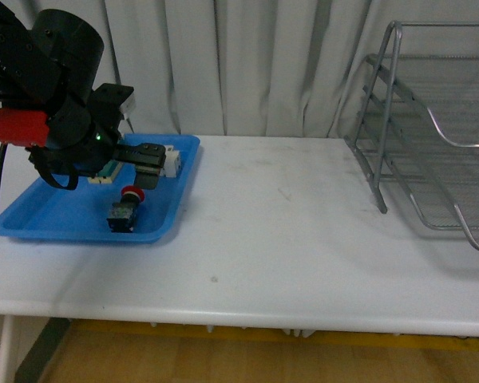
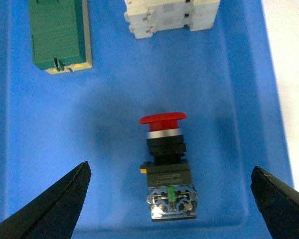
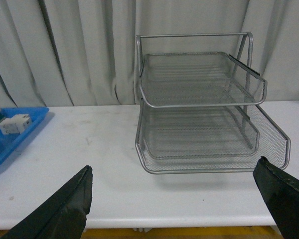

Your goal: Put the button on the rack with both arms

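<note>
button (image 2: 164, 149) label (image 2: 167, 178) unreadable, in blue tray (image 2: 109, 94)

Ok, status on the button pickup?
Left gripper open above button, no contact. Right gripper open, empty, facing rack. Button lying in blue tray. Path to rack unobstructed.

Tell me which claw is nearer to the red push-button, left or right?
Left. The left claw hangs open above the red push-button in the blue tray, one finger on each side. The right claw is far away, open, facing the wire rack.
</note>
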Robot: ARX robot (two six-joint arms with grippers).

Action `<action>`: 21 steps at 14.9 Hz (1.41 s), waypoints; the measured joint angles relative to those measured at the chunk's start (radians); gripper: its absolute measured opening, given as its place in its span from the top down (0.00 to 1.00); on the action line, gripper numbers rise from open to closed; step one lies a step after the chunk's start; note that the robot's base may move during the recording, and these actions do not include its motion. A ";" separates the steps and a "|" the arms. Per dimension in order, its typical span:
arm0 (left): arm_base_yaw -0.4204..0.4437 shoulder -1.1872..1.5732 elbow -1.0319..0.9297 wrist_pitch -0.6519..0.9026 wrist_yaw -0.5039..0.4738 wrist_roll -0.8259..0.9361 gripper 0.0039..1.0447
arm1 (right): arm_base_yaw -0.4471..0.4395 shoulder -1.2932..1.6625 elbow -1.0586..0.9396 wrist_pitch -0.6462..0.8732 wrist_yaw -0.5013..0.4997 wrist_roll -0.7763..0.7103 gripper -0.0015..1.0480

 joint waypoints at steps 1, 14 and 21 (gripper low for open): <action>0.005 0.019 0.017 -0.018 -0.001 0.000 0.06 | 0.000 0.000 0.000 0.000 0.000 0.000 0.06; 0.013 0.167 0.113 -0.093 0.039 -0.048 0.27 | 0.000 0.000 0.000 0.000 0.000 0.000 0.06; 0.030 0.017 -0.050 0.038 0.100 -0.090 0.66 | 0.000 0.000 0.000 0.000 0.000 0.000 0.06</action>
